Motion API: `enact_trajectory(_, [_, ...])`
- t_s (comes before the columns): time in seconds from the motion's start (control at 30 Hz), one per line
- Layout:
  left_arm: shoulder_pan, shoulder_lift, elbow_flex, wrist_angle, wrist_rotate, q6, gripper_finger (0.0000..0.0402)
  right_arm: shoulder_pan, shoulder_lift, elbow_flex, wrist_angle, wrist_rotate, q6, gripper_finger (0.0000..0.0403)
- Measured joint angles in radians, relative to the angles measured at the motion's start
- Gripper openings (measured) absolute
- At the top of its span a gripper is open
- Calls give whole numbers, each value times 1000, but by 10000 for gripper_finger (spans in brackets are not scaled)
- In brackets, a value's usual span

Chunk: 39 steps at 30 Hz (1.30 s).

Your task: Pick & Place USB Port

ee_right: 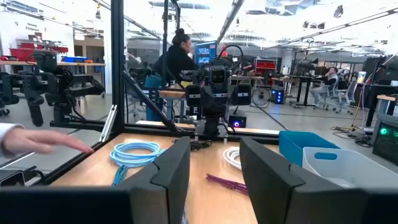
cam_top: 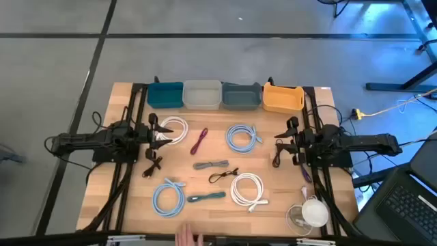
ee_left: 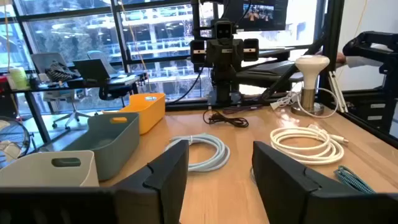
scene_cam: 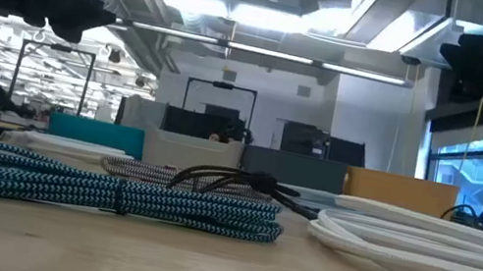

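Since the task names only a USB port and nothing on the desk (cam_top: 130,205) clearly shows as one, you should treat the coiled cables as its likely things: a white coil (cam_top: 248,189) and a pale blue coil (cam_top: 168,197) toward the near edge, another pale blue coil (cam_top: 243,137) and a magenta cable (cam_top: 199,141) in the middle, all short of the row of bins (cam_top: 225,96) at the far edge. Judge them light, limp and springy; a coil will sag and may unwind, so take it where the loops are bundled or tied, not at a loose end or plug. The left pincer (cam_top: 154,132) hovers by a white coil (cam_top: 175,128) at its side, the right pincer (cam_top: 290,139) by a dark cable (cam_top: 278,158); both stand released, gripping nothing. A person's hand (cam_top: 186,236) shows at the near edge, so keep clear.
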Motion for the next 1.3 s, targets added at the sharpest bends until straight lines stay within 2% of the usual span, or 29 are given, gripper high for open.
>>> enact_trajectory(1.2, [0,0,0,0,0,0,169,0,0,0,0,0,0,142])
enact_trajectory(1.23, [0,0,0,0,0,0,169,0,0,0,1,0,-9,142])
enact_trajectory(1.3, [0,0,0,0,0,0,169,-1,0,0,15,1,-133,142])
